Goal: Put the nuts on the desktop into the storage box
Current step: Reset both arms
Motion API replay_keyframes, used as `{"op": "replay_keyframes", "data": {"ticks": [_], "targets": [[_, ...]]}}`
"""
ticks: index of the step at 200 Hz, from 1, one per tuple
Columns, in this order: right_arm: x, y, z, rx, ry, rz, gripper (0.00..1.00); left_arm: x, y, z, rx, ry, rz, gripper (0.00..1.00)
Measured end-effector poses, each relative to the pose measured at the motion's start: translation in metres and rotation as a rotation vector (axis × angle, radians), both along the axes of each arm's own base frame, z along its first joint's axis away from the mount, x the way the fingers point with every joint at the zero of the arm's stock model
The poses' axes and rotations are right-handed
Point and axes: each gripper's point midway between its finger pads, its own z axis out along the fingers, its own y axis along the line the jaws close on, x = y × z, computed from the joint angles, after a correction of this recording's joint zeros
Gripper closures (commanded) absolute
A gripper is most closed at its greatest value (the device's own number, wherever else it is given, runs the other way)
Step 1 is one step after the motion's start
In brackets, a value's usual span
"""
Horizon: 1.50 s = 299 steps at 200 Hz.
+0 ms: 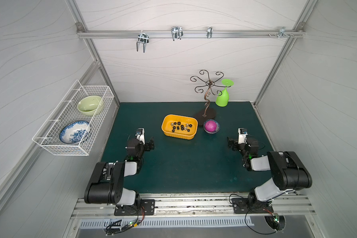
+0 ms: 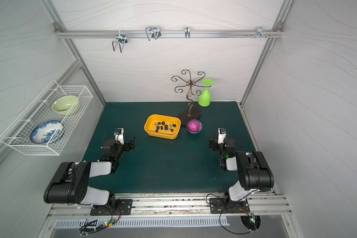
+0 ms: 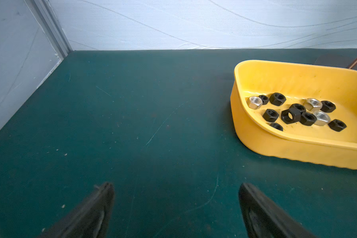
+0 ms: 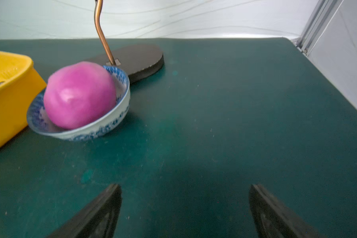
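The yellow storage box (image 1: 178, 136) (image 2: 161, 135) stands on the dark green desktop (image 1: 183, 164), a little behind its middle. Several nuts (image 1: 182, 128) (image 2: 161, 127), mostly black and a few silver, lie on its floor, and the left wrist view shows them sharply (image 3: 277, 99). I see no loose nut on the green surface. My left gripper (image 1: 150, 144) (image 3: 175, 185) hovers low, near and left of the box, open and empty. My right gripper (image 1: 231, 143) (image 4: 184, 186) hangs to the right of it, also open with only bare mat between its fingers.
A small blue-patterned bowl with a pink ball (image 1: 211, 126) (image 4: 78, 94) sits against the box's right end. Behind it are a copper wire stand (image 1: 206, 115) and an upturned green glass (image 1: 223, 99). A white wire basket (image 1: 74, 119) with two bowls hangs on the left wall.
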Motion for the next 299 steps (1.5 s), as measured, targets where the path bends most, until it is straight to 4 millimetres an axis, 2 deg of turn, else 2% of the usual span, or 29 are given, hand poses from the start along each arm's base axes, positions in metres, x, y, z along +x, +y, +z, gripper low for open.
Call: {"op": "replay_keyframes", "data": {"ticks": [11, 19, 50, 79, 142, 299], "targets": [[0.006, -0.001, 0.004, 0.003, -0.003, -0.008, 0.01, -0.002, 0.001, -0.015, -0.004, 0.05, 0.005, 0.01], [0.01, -0.001, 0.008, 0.004, -0.006, -0.011, 0.01, -0.002, 0.001, -0.017, -0.005, 0.055, 0.007, 0.01], [0.018, 0.001, 0.01, 0.001, 0.019, -0.009, 0.01, 0.006, -0.001, -0.009, -0.012, 0.038, -0.003, 0.01], [0.016, 0.001, 0.004, -0.001, 0.047, -0.009, 0.01, 0.013, 0.0, -0.002, -0.015, 0.022, 0.001, 0.01], [0.014, 0.001, -0.002, -0.003, 0.075, -0.008, 0.01, 0.015, 0.015, -0.005, -0.014, 0.056, 0.094, 0.01], [0.013, 0.002, -0.003, -0.004, 0.078, -0.006, 0.01, 0.016, 0.018, -0.005, -0.014, 0.062, 0.113, 0.01]]}}
